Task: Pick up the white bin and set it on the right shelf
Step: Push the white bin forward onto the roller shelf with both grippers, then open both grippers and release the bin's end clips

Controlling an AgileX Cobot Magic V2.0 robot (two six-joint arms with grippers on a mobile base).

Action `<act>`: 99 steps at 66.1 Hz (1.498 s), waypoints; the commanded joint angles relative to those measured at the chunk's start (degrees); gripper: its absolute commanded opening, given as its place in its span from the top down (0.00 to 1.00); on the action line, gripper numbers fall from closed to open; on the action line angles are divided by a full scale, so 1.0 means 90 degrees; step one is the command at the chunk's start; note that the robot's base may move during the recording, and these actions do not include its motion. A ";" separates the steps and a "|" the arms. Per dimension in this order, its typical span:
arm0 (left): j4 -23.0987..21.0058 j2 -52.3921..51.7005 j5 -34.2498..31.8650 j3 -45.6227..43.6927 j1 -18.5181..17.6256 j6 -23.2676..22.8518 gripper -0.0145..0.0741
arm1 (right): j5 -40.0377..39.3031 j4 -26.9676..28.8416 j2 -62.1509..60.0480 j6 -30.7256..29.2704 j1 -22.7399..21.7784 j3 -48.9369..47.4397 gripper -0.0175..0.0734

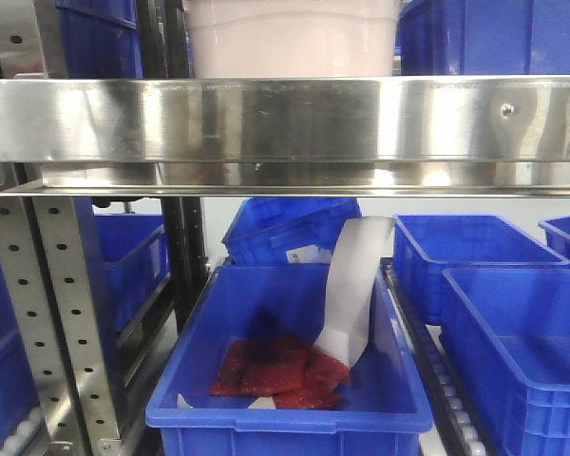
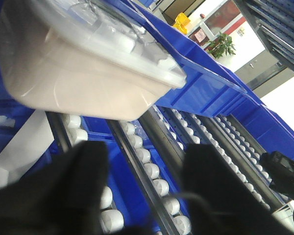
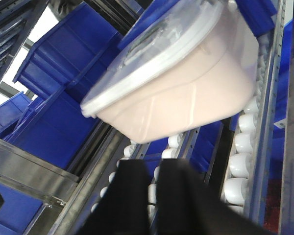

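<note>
The white bin (image 1: 290,38) stands on the upper shelf, just behind its shiny steel front rail (image 1: 285,119); only its pinkish lower body shows in the front view. In the left wrist view the bin (image 2: 78,73) rests on white rollers. My left gripper (image 2: 144,171) is open and empty, a short way from the bin and apart from it. In the right wrist view the bin (image 3: 186,98) with its glossy lid (image 3: 157,44) sits above my right gripper (image 3: 153,176). That gripper's fingers are nearly together, hold nothing and do not touch the bin.
Blue bins (image 1: 484,38) flank the white bin on the shelf. Below, a blue bin (image 1: 294,380) holds red packets (image 1: 280,370) and a white strip. More blue bins (image 1: 522,342) stand to the right. A perforated steel upright (image 1: 71,313) stands at left. Roller tracks (image 2: 152,166) run under the bin.
</note>
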 commanded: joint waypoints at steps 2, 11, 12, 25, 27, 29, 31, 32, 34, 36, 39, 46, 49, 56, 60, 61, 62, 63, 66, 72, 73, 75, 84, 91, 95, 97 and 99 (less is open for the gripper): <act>-0.0441 -0.0283 0.0104 -0.0232 0.0005 0.0055 0.79 | 0.0142 0.0334 -0.0274 -0.0080 -0.0032 -0.0230 0.75; -0.0441 -0.0269 0.0091 -0.0232 0.0005 0.0055 0.97 | 0.0136 0.0334 -0.0274 -0.0080 -0.0032 -0.0230 0.75; -0.0441 -0.0269 0.0091 -0.0232 0.0005 0.0055 0.97 | 0.0136 0.0334 -0.0274 -0.0080 -0.0032 -0.0230 0.75; -0.0521 -0.0269 0.0046 -0.0232 0.0005 0.0055 0.98 | -0.0171 0.0348 -0.0274 -0.0080 -0.0032 -0.0230 0.75; -0.0537 -0.0269 0.0040 -0.0232 0.0020 0.0055 0.98 | -0.0179 0.0348 -0.0274 -0.0080 -0.0032 -0.0230 0.75; -0.0537 -0.0269 0.0040 -0.0232 0.0031 0.0055 0.98 | -0.0172 0.0341 -0.0274 -0.0080 -0.0032 -0.0230 0.74; -0.0537 -0.0269 0.0020 -0.0232 0.0031 0.0055 0.98 | -0.0172 0.0329 -0.0287 -0.0080 -0.0032 -0.0230 0.74; -0.0537 -0.0284 -0.0025 -0.0232 0.0031 0.0055 0.98 | -0.0172 0.0322 -0.0297 -0.0080 -0.0032 -0.0230 0.74; -0.0490 -0.0314 -0.0105 -0.0232 0.0031 0.0055 0.97 | -0.0172 0.0277 -0.0316 -0.0080 -0.0032 -0.0230 0.74; -0.0448 -0.0391 -0.0185 -0.0232 0.0031 0.0055 0.97 | -0.0213 0.0184 -0.0384 -0.0080 -0.0032 -0.0230 0.73; -0.0321 -0.0596 -0.0254 -0.0232 0.0031 0.0042 0.97 | -0.0328 -0.0083 -0.0554 -0.0080 -0.0032 -0.0230 0.73; 0.0175 -0.1246 -0.0865 -0.0232 0.0031 0.0012 0.97 | -0.1021 -0.0700 -0.1182 -0.0080 -0.0026 -0.0230 0.73; 0.0422 -0.1577 -0.1428 -0.0232 0.0031 0.0001 0.97 | -0.1509 -0.0979 -0.1508 -0.0080 -0.0019 -0.0230 0.73; 0.0788 -0.2230 -0.2981 -0.0232 0.0031 0.0001 0.97 | -0.2795 -0.1857 -0.2153 -0.0080 -0.0019 -0.0230 0.73; 0.1068 -0.2530 -0.3740 -0.0232 0.0031 0.0001 0.97 | -0.3547 -0.2496 -0.2398 -0.0099 -0.0019 -0.0230 0.73; 0.1221 -0.2585 -0.3880 -0.0232 0.0031 0.0001 0.97 | -0.3678 -0.2630 -0.2442 -0.0110 -0.0019 -0.0230 0.73; 0.1338 -0.2664 -0.4079 -0.0232 0.0031 0.0001 0.97 | -0.3854 -0.2834 -0.2501 -0.0142 -0.0019 -0.0230 0.73; 0.1543 -0.2711 -0.4208 -0.0232 0.0031 0.0001 0.97 | -0.3950 -0.2965 -0.2537 -0.0160 -0.0019 -0.0230 0.73; 0.2065 -0.2874 -0.4542 -0.0232 0.0031 0.0001 0.97 | -0.4187 -0.3423 -0.2645 -0.0255 -0.0019 -0.0230 0.73; 0.2950 -0.3033 -0.4659 -0.0208 0.0031 0.0001 0.97 | -0.4025 -0.3783 -0.2763 -0.0270 -0.0019 -0.0230 0.73; 0.3020 -0.3029 -0.4628 -0.0198 0.0031 0.0001 0.97 | -0.3962 -0.3782 -0.2783 -0.0270 -0.0019 -0.0230 0.73; 0.3092 -0.3054 -0.4547 -0.0152 0.0031 0.0001 0.97 | -0.3759 -0.3782 -0.2809 -0.0270 -0.0012 -0.0230 0.73; 0.3093 -0.3271 -0.3996 0.0458 0.0031 0.0001 0.97 | -0.3115 -0.3770 -0.2956 -0.0258 0.0153 0.0007 0.73; 0.3036 -0.3684 -0.4079 0.1337 0.0031 0.0001 0.97 | -0.3482 -0.3749 -0.3252 -0.0258 0.0285 0.0622 0.73; 0.2907 -0.4024 -0.4376 0.1996 0.0031 0.0001 0.97 | -0.3816 -0.3670 -0.3529 -0.0258 0.0304 0.1134 0.73; 0.2805 -0.4210 -0.4504 0.2327 0.0031 0.0001 0.97 | -0.3960 -0.3609 -0.3686 -0.0258 0.0304 0.1416 0.73; 0.2712 -0.4392 -0.4608 0.2648 0.0031 0.0001 0.97 | -0.4083 -0.3571 -0.3852 -0.0258 0.0304 0.1709 0.73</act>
